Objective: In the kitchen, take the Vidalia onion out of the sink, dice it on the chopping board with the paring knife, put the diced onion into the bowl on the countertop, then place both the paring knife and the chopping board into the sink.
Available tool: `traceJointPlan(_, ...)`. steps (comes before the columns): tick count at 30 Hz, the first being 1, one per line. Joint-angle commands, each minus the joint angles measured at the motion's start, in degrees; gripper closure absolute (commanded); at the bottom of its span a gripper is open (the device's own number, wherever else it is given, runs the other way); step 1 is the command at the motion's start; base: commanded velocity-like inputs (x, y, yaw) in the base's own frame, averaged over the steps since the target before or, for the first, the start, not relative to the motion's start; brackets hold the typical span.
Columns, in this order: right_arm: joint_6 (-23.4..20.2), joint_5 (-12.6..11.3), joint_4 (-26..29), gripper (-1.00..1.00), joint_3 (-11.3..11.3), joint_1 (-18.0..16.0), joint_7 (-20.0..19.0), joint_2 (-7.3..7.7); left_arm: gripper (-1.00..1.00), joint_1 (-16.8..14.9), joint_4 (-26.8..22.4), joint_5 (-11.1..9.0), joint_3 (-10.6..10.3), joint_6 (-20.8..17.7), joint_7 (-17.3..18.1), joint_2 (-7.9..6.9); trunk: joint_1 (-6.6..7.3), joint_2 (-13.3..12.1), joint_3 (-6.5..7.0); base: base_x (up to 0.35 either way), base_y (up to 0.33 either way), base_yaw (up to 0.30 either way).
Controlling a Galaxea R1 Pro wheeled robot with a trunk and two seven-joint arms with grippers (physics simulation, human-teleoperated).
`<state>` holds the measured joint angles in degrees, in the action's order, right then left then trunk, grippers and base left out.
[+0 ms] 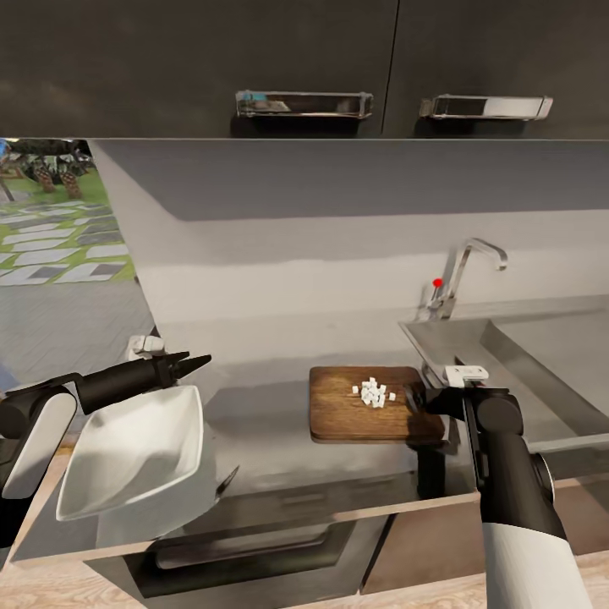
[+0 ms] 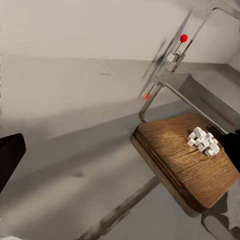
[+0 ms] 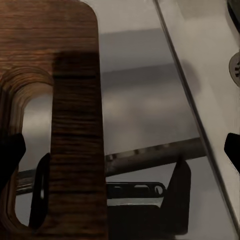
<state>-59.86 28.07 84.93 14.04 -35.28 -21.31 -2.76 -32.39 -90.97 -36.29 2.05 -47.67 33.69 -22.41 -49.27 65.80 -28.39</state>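
Overhead, the countertop (image 1: 262, 423) carries the chopping board (image 1: 355, 419) beside the sink (image 1: 507, 355), the left gripper (image 1: 199, 364) hovers open and empty above the bowl (image 1: 127, 457), the right gripper (image 1: 416, 397) is open around the board's slotted end, seen closest from the right wrist, and diced onion (image 1: 373, 392) tops it.

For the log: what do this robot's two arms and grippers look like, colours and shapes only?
Both arms have white rounded forearm shells and glossy black cylindrical wrist sections. The left gripper ends in black tapered, pointed fingers. The right gripper is black too, with a small white block on the wrist above it. No cables or markings are visible.
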Motion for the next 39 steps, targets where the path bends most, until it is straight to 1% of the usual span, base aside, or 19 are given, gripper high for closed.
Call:
traceJointPlan(1,-0.14,0.6,0.06,-1.0,0.11,-0.06,-0.61,-0.05,-1.0,-0.05,0.0,-0.1,0.05,-0.32,0.11,0.0,-0.01,0.04,-0.06,0.095,0.0,0.0)
traceJointPlan(24,-0.14,0.59,0.04,-1.0,0.11,-0.06,-0.61,-0.05,-1.0,-0.05,-0.05,-0.1,0.06,-0.32,-0.02,0.0,-0.01,0.04,-0.06,0.012,0.0,0.0)
traceJointPlan(28,-0.14,0.59,0.04,-1.0,0.11,-0.06,-0.6,-0.05,-1.0,-0.05,-0.03,-0.1,0.06,-0.38,-0.08,0.0,-0.89,1.64,-0.78,0.0,0.0,0.0)
traceJointPlan(39,-0.14,0.58,0.05,-1.0,0.11,-0.06,-0.61,-0.05,-1.0,-0.05,-0.01,-0.1,0.06,-0.4,-0.11,0.0,-0.89,1.64,-0.78,0.0,0.0,0.0)
